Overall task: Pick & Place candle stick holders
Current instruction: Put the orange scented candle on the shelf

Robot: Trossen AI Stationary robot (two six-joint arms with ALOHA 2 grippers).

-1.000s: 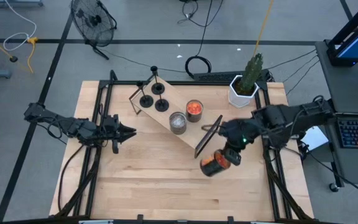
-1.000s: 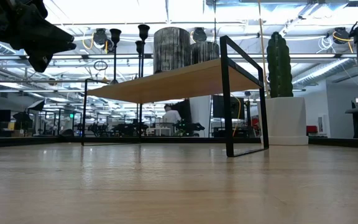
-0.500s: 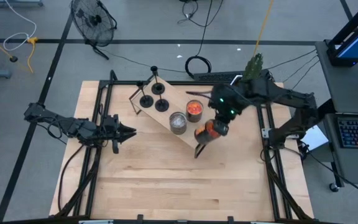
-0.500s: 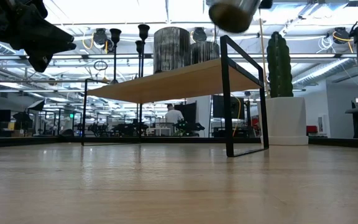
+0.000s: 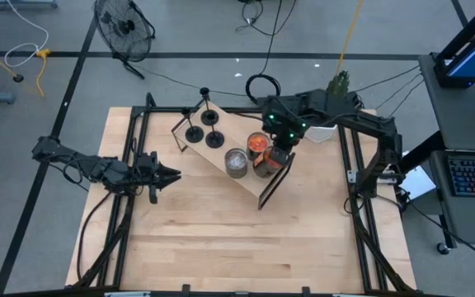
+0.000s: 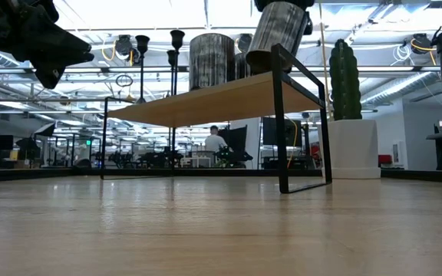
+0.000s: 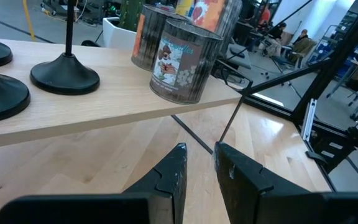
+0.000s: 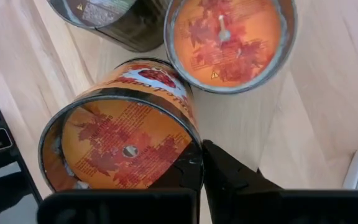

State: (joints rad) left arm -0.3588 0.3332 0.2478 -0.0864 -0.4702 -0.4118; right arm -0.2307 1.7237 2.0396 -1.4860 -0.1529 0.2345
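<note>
Right wrist view: right end effector (image 8: 199,163) pinches the rim of an orange candle tin (image 8: 120,149), tilted over the wooden shelf (image 5: 221,144) edge beside 2 tins; a slip could tumble it, candle stick holders (image 5: 203,132) standing beyond; left end effector (image 5: 171,174) narrow, idle.

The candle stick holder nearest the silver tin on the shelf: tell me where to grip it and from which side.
Grip the thin upright stem of that candle stick holder from above; its flat disc base sits flush on the shelf, likely offering fingers little purchase.
</note>
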